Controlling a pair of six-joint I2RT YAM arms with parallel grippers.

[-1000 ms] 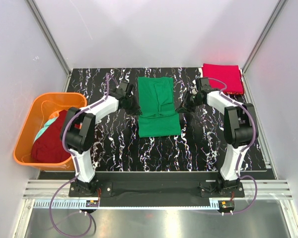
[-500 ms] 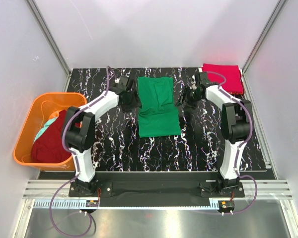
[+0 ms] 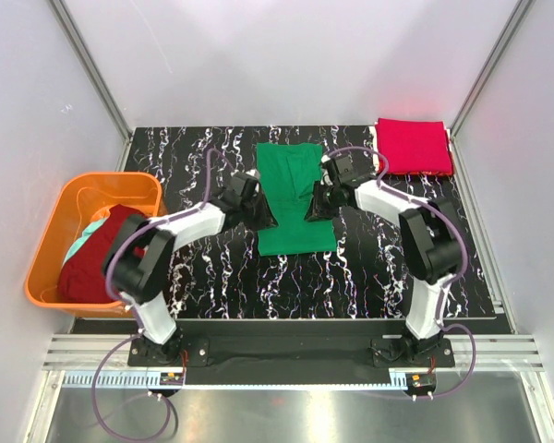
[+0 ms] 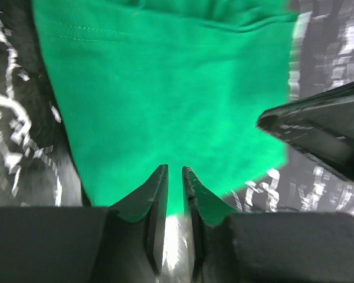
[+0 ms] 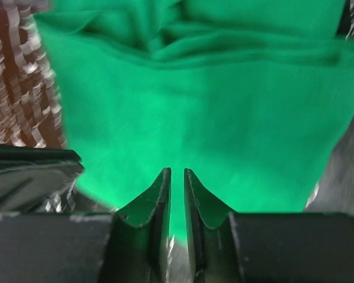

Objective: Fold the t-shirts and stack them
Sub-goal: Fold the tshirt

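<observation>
A kelly green t-shirt (image 3: 295, 198) lies folded in a tall rectangle mid-table. My left gripper (image 3: 266, 220) (image 4: 175, 169) is at its lower left edge and my right gripper (image 3: 314, 210) (image 5: 177, 171) at its lower right edge. Both point inward, fingertips over the cloth. Each pair of jaws stands a narrow slit apart with green showing in the gap; whether cloth is pinched does not show. A crimson red t-shirt (image 3: 414, 146) lies folded at the back right corner. A maroon t-shirt (image 3: 97, 263) and a pale teal garment (image 3: 88, 235) sit crumpled in the basket.
The orange plastic basket (image 3: 46, 249) hangs off the table's left edge. The black marbled table (image 3: 369, 268) is ringed by metal rails and pale walls. Each wrist view shows the other gripper's dark finger across the shirt.
Both grippers opened, left the shirt's side edges, and moved inward and a little toward the front over its lower part. Their jaws have narrowed again. The shirt's middle crease looks flatter.
</observation>
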